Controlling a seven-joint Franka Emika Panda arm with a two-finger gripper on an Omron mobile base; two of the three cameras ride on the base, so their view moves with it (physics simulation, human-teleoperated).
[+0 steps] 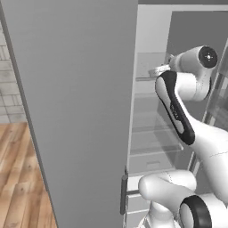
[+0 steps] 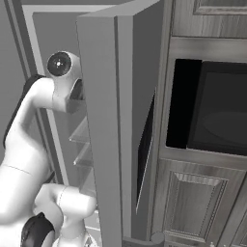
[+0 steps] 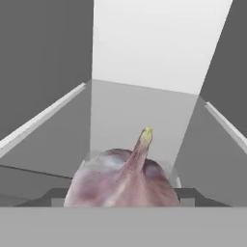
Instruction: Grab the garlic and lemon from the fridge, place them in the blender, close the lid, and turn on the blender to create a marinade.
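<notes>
A: Fridge door (image 1: 75,111) stands open at 9 o'clock of the arm (image 1: 178,111); the glass shelves (image 1: 153,147) lie at 12.

B: Confirmed. Garlic (image 3: 123,181) sits on a shelf, back wall (image 3: 154,43) at its 12 o'clock. Oven (image 2: 212,108) in cabinets at 3.

Purplish garlic (image 3: 123,181), stem up, apparently on a fridge (image 1: 71,111) shelf.

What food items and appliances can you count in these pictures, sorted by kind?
Garlic bulbs: 1, pinkish, with a yellow-tipped stem.
Fridges: 1, door open.
Built-in ovens: 1, dark, set in the cabinets.
Total: 3.
</notes>
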